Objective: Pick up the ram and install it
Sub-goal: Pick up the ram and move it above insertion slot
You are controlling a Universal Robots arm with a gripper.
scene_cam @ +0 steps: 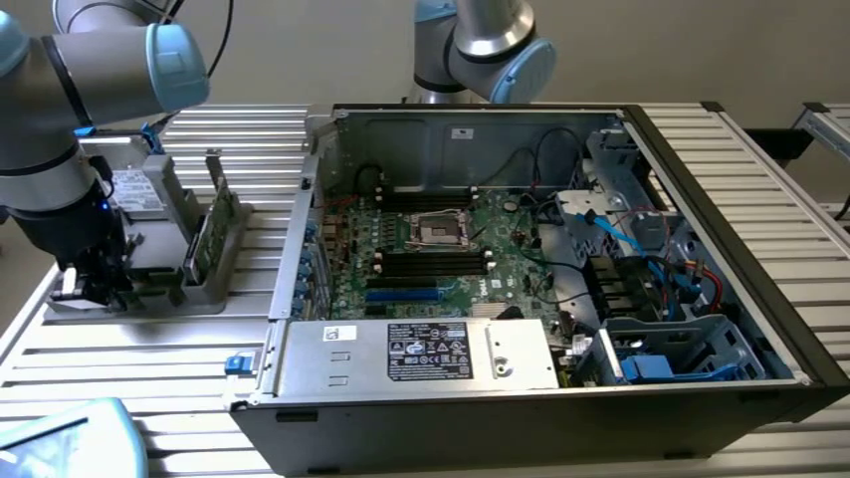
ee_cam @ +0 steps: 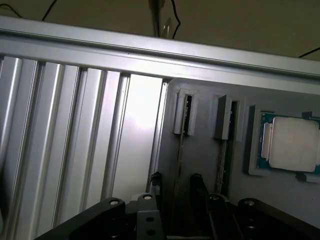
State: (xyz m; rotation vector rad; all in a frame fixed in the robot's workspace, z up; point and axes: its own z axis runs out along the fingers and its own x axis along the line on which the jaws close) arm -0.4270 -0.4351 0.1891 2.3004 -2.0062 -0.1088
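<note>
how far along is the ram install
Nothing installed yet. The ram stands in its grey holder, and the open gripper sits with a finger on either side of it, not closed. Left: lifting it and seating it in the board's black slots, which look empty.

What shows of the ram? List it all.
The ram is seen edge-on: a thin, long stick standing upright in a narrow slot of the grey holder, its far end in a raised grey guide. Its chips are hidden. The open end effector straddles it, one finger each side; contact cannot be told.
</note>
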